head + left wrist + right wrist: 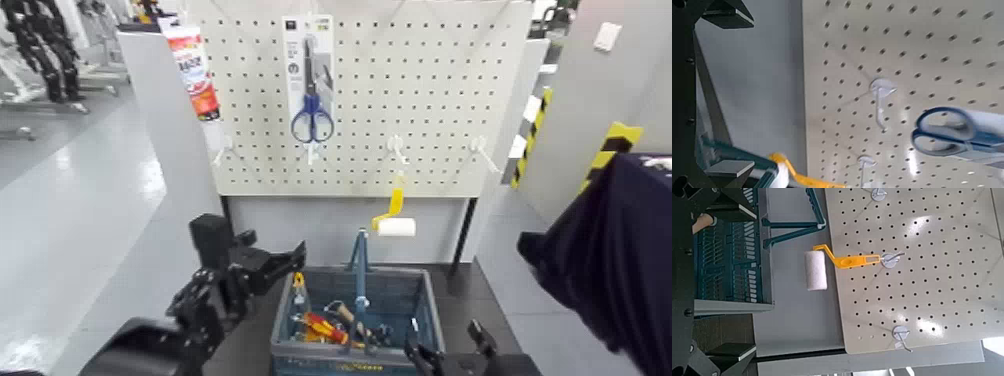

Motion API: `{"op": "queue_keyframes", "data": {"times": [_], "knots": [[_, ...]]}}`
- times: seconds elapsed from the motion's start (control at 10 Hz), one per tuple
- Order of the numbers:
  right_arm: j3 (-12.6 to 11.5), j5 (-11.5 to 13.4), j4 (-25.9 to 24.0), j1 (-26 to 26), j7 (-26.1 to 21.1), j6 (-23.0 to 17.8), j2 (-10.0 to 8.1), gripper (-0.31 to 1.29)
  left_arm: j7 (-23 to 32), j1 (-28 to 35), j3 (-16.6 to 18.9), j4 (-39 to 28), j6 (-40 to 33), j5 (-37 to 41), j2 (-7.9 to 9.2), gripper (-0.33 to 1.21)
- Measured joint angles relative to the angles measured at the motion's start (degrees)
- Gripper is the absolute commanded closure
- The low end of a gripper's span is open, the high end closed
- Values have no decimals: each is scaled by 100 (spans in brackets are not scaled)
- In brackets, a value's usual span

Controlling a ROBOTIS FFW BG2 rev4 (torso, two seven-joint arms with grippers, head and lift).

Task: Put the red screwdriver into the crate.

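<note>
Tube: a red-and-white tube (194,75) hangs on the pegboard (420,100), behind the crate and off to its left.
Left gripper: the left gripper (275,247) is above the crate's left side, jaws spread wide, nothing between them.
Yellow-orange piece: the yellow-orange piece (299,281) shows by the crate's left wall, just below the left gripper (too small to say what it belongs to).
Scissors: the blue-handled scissors (312,115) hang on their card, behind and above the crate.
Red screwdriver: what looks like the red screwdriver (323,328) lies inside the crate, left of its handle, among other tools (it is jumbled in there, so its full outline is hard to tell).
Crate: the crate (430,305) sits in front of the pegboard, its blue handle (361,265) upright across the middle.
Paint roller: the yellow-handled paint roller (396,227) hangs from a hook, behind and above the crate's right part.
Right gripper: the right gripper (443,335) waits at the crate's near right corner, jaws well apart, holding nothing.
Dark cloth: the dark cloth (610,250) is well to the crate's right.
</note>
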Motion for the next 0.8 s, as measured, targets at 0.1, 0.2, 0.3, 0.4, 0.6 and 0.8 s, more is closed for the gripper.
{"op": "queue_keyframes", "data": {"times": [0.1,0.2,0.3,0.4,0.6,0.8], "knots": [[-55,90,-78,94,-25,-22,24,14,306,305,92,-242,-383,-134,45,6],[-115,188,-155,207,-46,-70,54,14,539,646,191,-458,-716,-296,58,6],[-164,285,-224,309,-58,-140,72,14,725,1004,297,-600,-1090,-515,24,6],[-203,384,-296,405,-65,-221,85,14,857,1357,422,-723,-1376,-757,-53,6],[-269,537,-439,596,-66,-308,113,14,1049,1939,615,-969,-1639,-955,-177,6],[-300,719,-574,748,-139,-311,119,14,1069,2309,770,-1115,-1703,-1003,-275,6]]}}
